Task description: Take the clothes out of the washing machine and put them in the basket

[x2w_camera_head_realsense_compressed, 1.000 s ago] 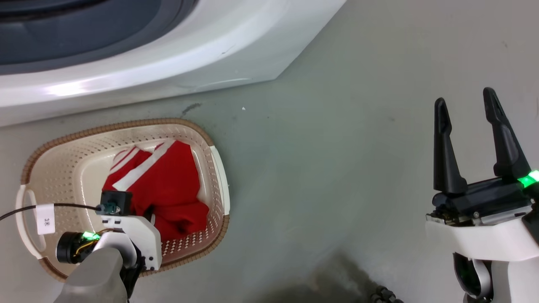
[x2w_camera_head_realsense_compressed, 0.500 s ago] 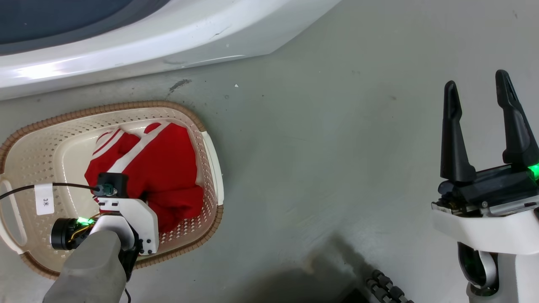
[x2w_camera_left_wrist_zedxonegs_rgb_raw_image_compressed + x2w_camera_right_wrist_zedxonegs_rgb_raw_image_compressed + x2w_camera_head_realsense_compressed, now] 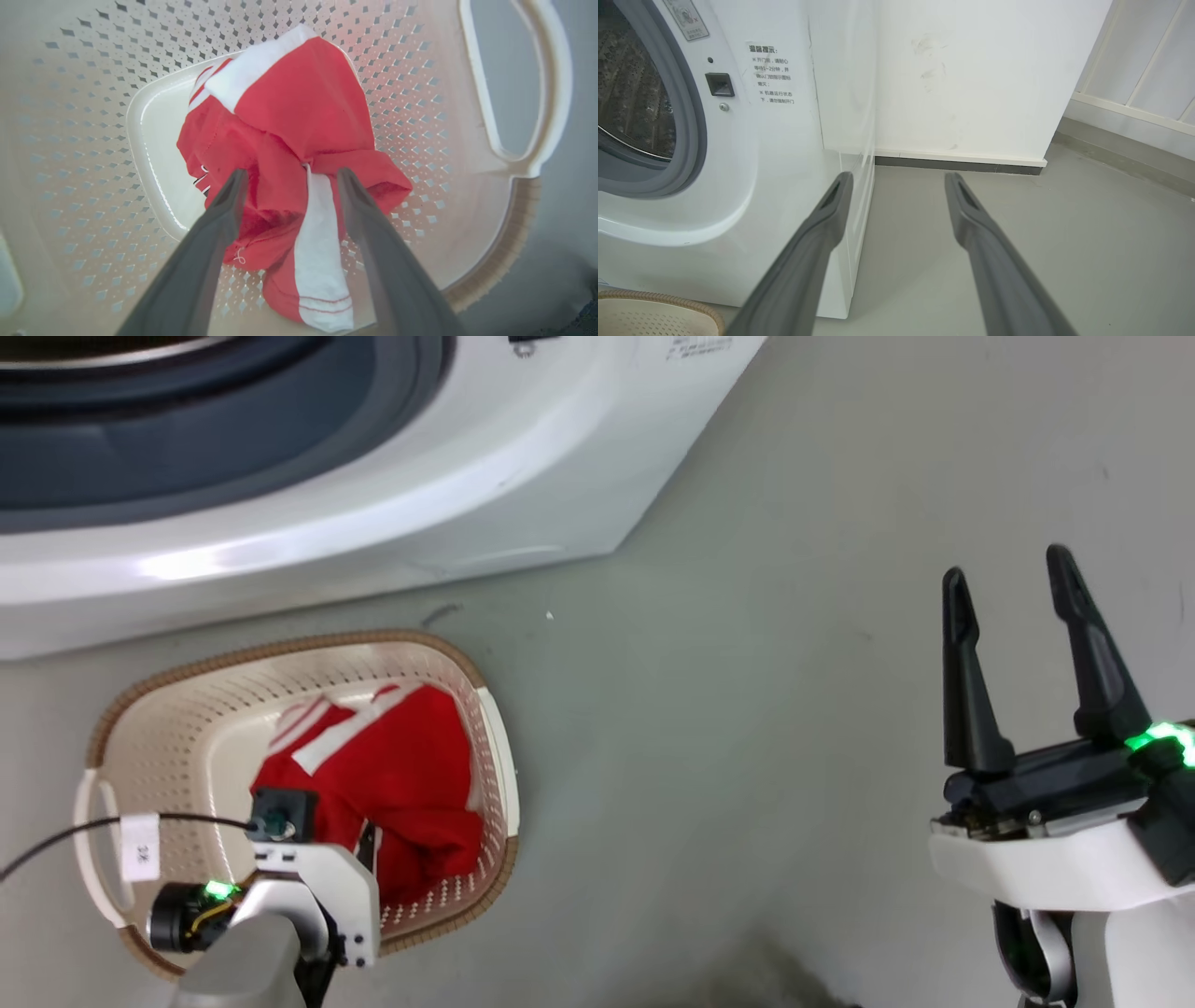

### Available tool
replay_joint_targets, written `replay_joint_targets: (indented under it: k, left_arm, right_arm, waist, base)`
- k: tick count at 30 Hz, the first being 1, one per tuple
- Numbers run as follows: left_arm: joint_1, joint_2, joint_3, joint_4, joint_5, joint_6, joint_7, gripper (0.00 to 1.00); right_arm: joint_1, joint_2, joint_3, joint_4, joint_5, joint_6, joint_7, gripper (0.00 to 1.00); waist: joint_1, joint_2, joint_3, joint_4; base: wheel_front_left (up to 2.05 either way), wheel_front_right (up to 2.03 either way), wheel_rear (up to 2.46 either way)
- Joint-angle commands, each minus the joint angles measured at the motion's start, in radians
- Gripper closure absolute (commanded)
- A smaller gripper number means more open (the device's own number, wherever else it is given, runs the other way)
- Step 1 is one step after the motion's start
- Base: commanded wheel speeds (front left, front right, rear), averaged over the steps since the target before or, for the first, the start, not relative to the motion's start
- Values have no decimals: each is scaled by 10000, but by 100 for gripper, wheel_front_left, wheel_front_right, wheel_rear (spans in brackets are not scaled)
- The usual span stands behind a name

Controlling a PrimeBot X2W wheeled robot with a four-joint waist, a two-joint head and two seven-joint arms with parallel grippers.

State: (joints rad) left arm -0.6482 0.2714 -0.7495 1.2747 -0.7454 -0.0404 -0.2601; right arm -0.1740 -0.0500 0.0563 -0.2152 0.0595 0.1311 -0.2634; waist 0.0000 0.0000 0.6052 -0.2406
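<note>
Since the clothes, heaped at the basket's right end, look soft, light and limp, any raised fold suits the left tool, spread open above them; the right tool gapes empty.

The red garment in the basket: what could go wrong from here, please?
1. The left hand is open, but a fold of the red garment sits below its fingers; snagging it might drag it out of the basket.
2. The garment is heaped against one side, so a tug could spill it over.
</note>
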Motion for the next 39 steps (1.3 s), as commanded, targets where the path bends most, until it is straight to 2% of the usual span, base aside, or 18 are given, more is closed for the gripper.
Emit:
replay_joint_targets:
  k: [1, 10, 14, 21, 27, 39]
  left_arm:
    - [225, -56, 30, -101, 41, 13, -55, 0]
    - [1769, 148, 1152, -2527, 935, 796, -52, 0]
    - [2613, 261, 2075, -3814, 1666, 1112, -53, 0]
    - [4092, 33, 3879, -6224, 3164, 1468, -54, 0]
    - [5164, -492, 5144, -7845, 4343, 1373, -54, 0]
    - [6682, -1525, 6910, -10790, 6004, 1042, -55, 0]
  right_arm:
    - [166, -6, 12, 37, -95, -7, -20, 0]
    - [1170, -6, -55, 464, -341, -7, -20, 0]
    - [1581, -4, -75, 635, -437, -7, -20, 0]
    - [2168, -6, -210, 855, -538, -7, -20, 0]
    - [2618, -4, -290, 932, -603, -7, -20, 0]
    - [3279, -6, -523, 996, -561, -7, -20, 0]
  waist:
    - [0, 0, -601, 152]
    - [0, 0, -2365, 566]
    - [0, 0, -3005, 737]
    - [0, 0, -3980, 1000]
    - [0, 0, -4682, 1263]
    - [0, 0, -5648, 1758]
  base:
    - [0, 0, 0]
    - [0, 0, 0]
    - [0, 0, 0]
    - [0, 0, 0]
    - [0, 0, 0]
    - [0, 0, 0]
